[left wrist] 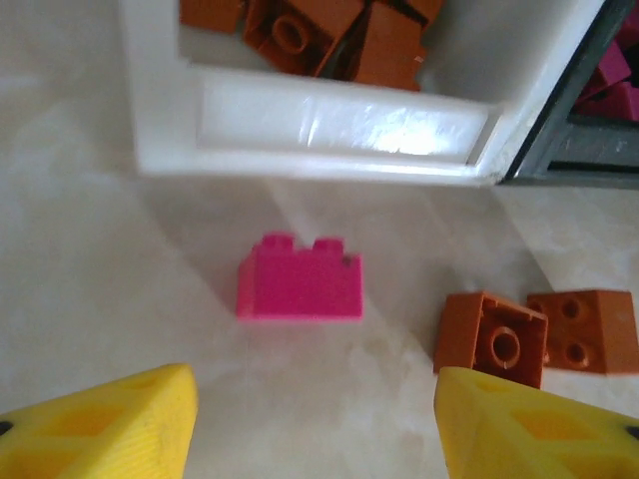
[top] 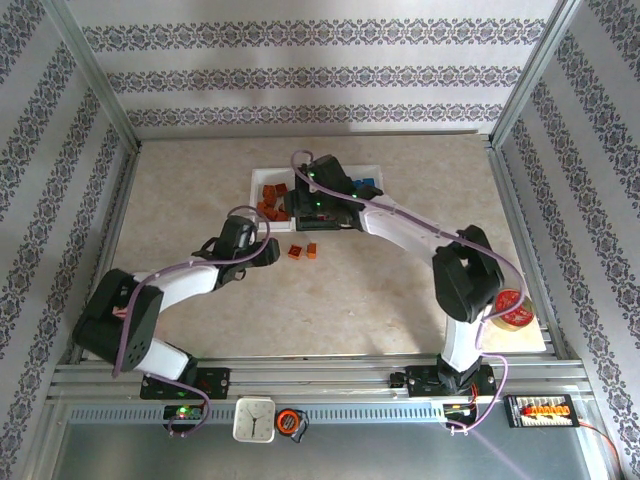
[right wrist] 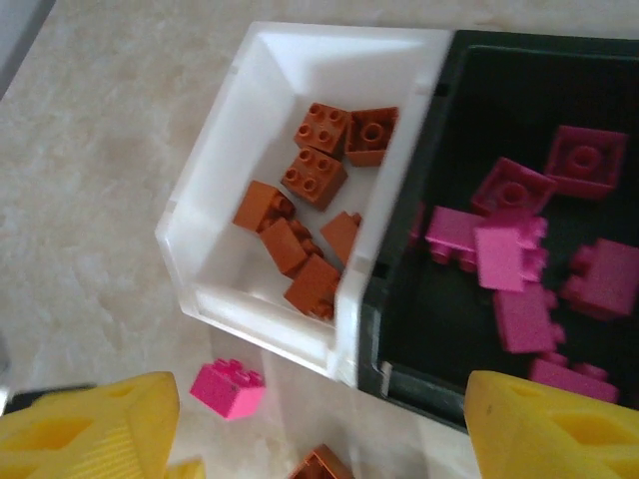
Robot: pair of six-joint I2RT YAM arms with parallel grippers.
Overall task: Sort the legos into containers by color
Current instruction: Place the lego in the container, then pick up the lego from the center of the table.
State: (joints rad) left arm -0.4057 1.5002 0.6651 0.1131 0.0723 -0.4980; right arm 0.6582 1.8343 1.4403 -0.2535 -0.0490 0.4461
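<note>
A single pink lego (left wrist: 300,279) lies on the table just in front of the left white container (left wrist: 329,125), and my left gripper (left wrist: 315,429) hovers open a little short of it, nothing between its yellow fingers (left wrist: 110,424). Two orange legos (left wrist: 494,337) lie to the right of it, also seen from above (top: 303,250). The left white container (right wrist: 215,269) holds several orange legos (right wrist: 315,170), while the black container (right wrist: 419,359) beside it holds several pink ones (right wrist: 509,254). My right gripper (right wrist: 319,429) hangs open and empty above the near rims of these two. Blue legos (top: 362,185) lie in the right container.
A roll of tape (top: 513,308) sits near the right arm's base. A small clock (top: 254,420) and a tape measure (top: 290,422) rest on the front rail. Metal frame posts and patterned walls bound the table on three sides.
</note>
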